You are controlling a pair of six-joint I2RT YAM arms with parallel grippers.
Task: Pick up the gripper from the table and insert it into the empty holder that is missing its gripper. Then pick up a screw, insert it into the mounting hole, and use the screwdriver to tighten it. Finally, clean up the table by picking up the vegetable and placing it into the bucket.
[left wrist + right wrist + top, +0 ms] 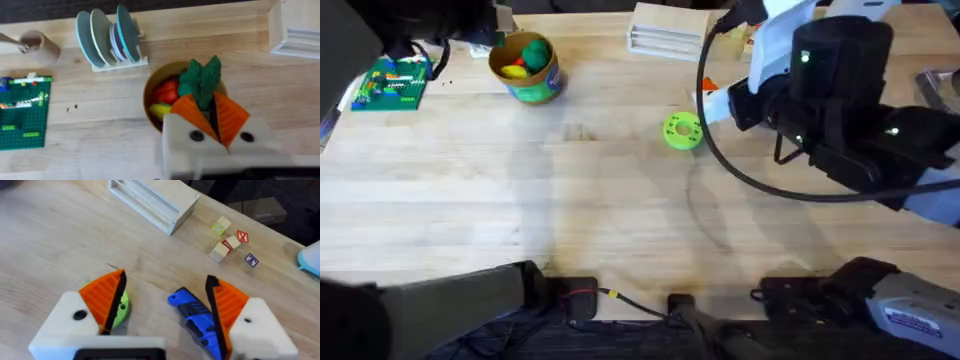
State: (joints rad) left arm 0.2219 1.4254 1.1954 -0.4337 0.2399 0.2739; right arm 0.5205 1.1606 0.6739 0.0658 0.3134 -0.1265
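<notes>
In the left wrist view my left gripper (204,97) is shut on the vegetable (201,77), a dark green leafy piece standing up between the orange fingertips. It hangs just over the mouth of the bucket (151,87), which holds red and yellow toy pieces. The bucket (535,88) stands at the table's far left. My right gripper (166,276) is open at the far right, its white and orange fingers (712,98) just past the lime disc. The blue screwdriver (192,315) lies on the table between its fingers, closer to one. The loose gripper, holder and screw are out of view.
A lime green disc (682,131) lies mid-table, beside the right gripper. Far side: a wooden box (665,28), a green brick board (390,85), a plate rack (112,37), a brown cup (40,47). Small wooden cubes (230,240) sit near the box.
</notes>
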